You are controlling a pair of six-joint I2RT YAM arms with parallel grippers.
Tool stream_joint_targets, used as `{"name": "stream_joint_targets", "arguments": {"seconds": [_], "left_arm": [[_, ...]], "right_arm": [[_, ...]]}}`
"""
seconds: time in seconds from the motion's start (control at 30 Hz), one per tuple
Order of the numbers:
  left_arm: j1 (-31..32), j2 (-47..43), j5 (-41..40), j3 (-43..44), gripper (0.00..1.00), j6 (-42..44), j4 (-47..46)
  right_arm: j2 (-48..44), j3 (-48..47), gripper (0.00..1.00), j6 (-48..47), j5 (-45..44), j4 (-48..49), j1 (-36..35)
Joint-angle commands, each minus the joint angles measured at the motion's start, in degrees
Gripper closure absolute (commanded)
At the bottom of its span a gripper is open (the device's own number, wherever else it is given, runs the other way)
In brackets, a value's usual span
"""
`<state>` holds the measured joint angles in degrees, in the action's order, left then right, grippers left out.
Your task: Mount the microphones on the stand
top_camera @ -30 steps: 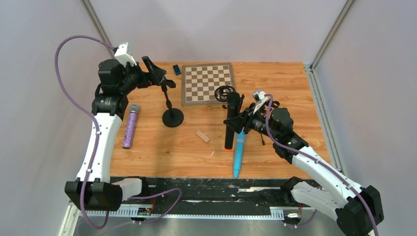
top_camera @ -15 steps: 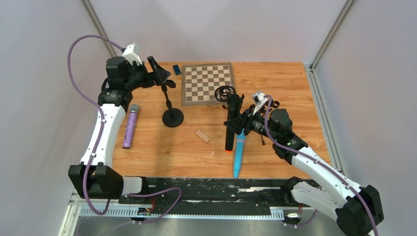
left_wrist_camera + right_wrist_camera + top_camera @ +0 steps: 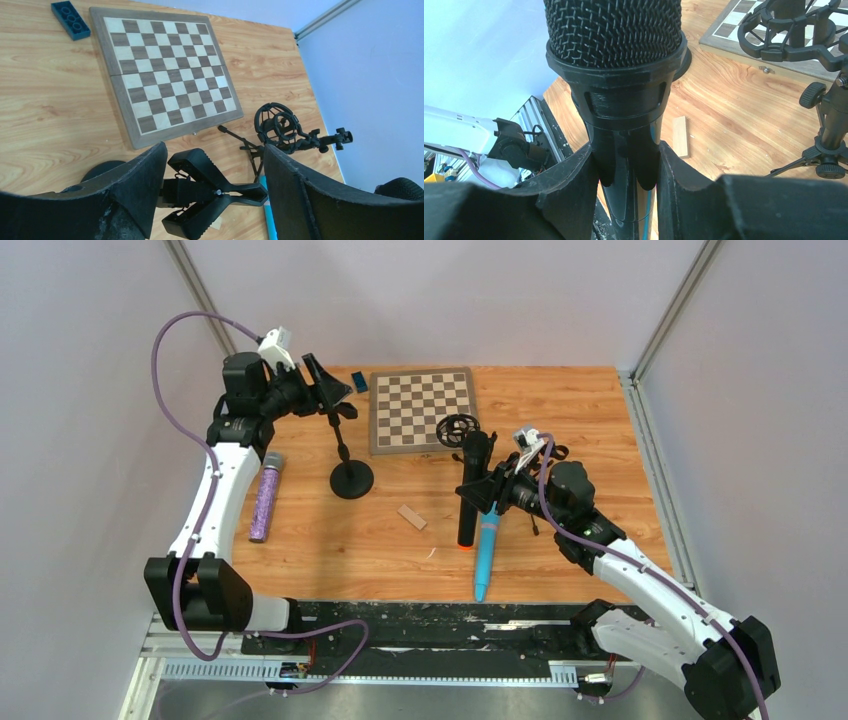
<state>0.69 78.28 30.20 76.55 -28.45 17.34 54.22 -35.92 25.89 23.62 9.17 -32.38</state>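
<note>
The black microphone (image 3: pixel 467 495) is held upright in the air above the worktop's (image 3: pixel 560 410) middle, clamped high on its body by the right gripper (image 3: pixel 626 165). The left gripper (image 3: pixel 214 152), jaws apart, straddles the clip (image 3: pixel 210 195) atop the stand (image 3: pixel 351 478) near the far-left corner, not touching it. An off-centre squeeze may topple it.

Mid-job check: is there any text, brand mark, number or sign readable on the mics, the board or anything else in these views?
No readable text in any view.
black microphone: no marking shows on the body or grille.
light blue microphone: too small to tell.
purple microphone: too small to tell.
chessboard: plain squares, no letters or numbers on the border.
blue brick: no lettering can be made out.
</note>
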Motion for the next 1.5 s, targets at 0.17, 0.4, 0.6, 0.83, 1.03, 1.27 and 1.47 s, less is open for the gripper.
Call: {"name": "stream_joint_targets", "arguments": {"seconds": [0.17,0.4,0.6,0.83,1.03,1.27,1.47], "left_arm": [[-0.3,-0.5,1.8,-1.2,0.30,-1.0,-4.1],[-0.3,0.4,2.0,-1.5,0.40,-1.5,-4.4],[-0.3,-0.4,1.8,-2.3,0.52,-2.0,-5.1],[-0.3,-1.6,3.4,-3.7,0.76,-3.6,-6.6],[-0.3,-5.0,2.9,-7.6,0.91,-6.8,-9.7],[-0.2,-10.7,-0.4,-10.7,1.00,-8.7,-11.0],[2.2,-13.7,-2.4,-11.0,1.00,-10.4,-12.3]], "right_arm": [[-0.6,-0.4,1.00,1.4,-0.7,1.7,0.6],[-0.5,-0.2,1.00,1.5,-0.9,1.6,0.7],[-0.1,-0.3,1.00,1.5,-0.9,1.5,0.8],[-0.1,-0.4,1.00,1.6,-0.9,1.5,1.0],[-0.3,-0.4,1.00,1.8,-0.9,1.2,1.1],[0.1,-0.8,1.00,1.8,-1.1,1.2,1.4],[0.0,-1.3,1.00,1.8,-1.0,1.2,1.6]]}}
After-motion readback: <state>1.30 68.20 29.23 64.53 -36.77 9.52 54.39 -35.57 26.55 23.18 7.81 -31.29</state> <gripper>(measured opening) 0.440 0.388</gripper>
